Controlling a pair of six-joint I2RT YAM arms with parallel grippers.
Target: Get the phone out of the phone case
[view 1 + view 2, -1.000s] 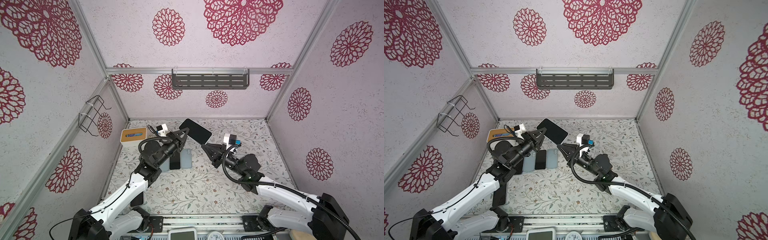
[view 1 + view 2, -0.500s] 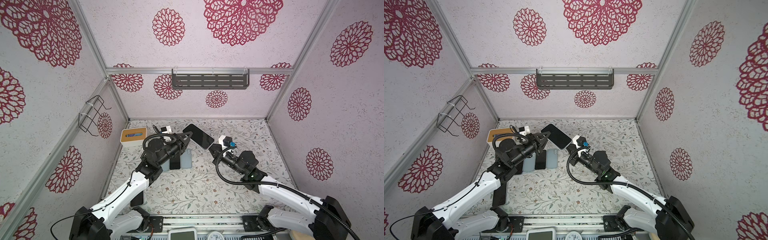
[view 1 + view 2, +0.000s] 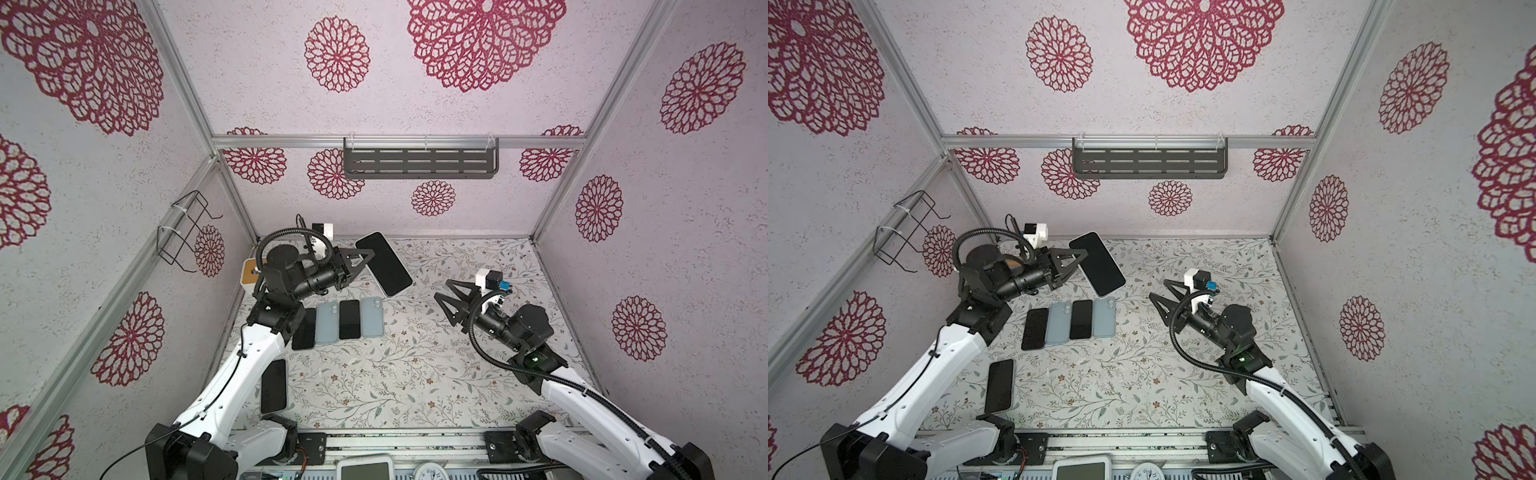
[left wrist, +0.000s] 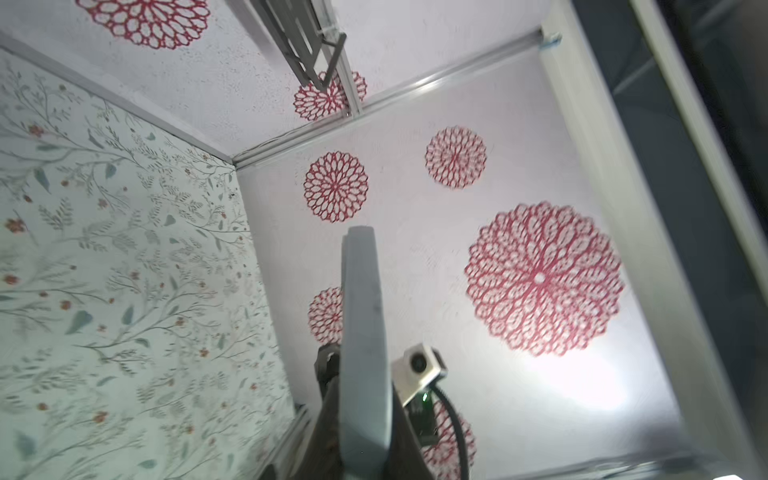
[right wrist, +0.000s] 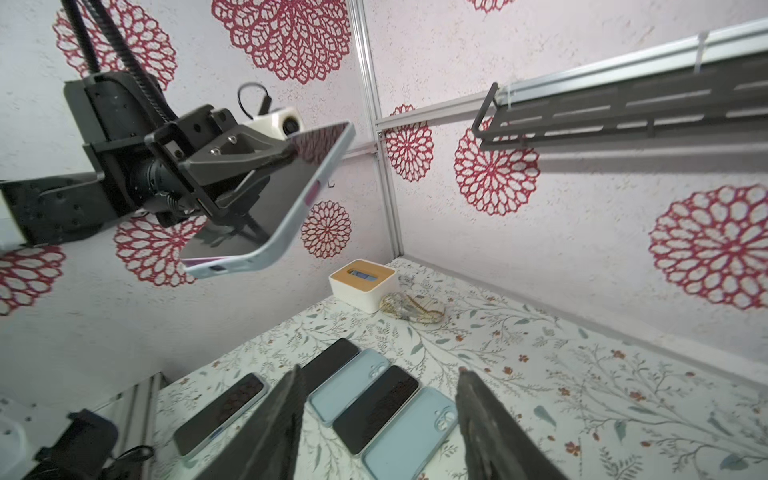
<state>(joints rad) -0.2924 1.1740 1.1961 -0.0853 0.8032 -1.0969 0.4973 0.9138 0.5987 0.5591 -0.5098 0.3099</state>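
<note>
Black-screened phone in pale blue case (image 3: 384,264): aloft above the row of four phones and cases (image 3: 345,318). Likely stiff, glossy, breakable, with a pliable rim. My left gripper (image 3: 365,259) pinches it. My right gripper (image 3: 441,289), fingers spread, hangs beside that row. Peel at the free corner.

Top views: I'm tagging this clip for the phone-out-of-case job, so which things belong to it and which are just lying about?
In the job: cased phone, clamped in left gripper; right gripper, open, apart from it.

Lying about: row of four phones or cases; lone dark phone; white box; wall shelf; wire rack.
</note>
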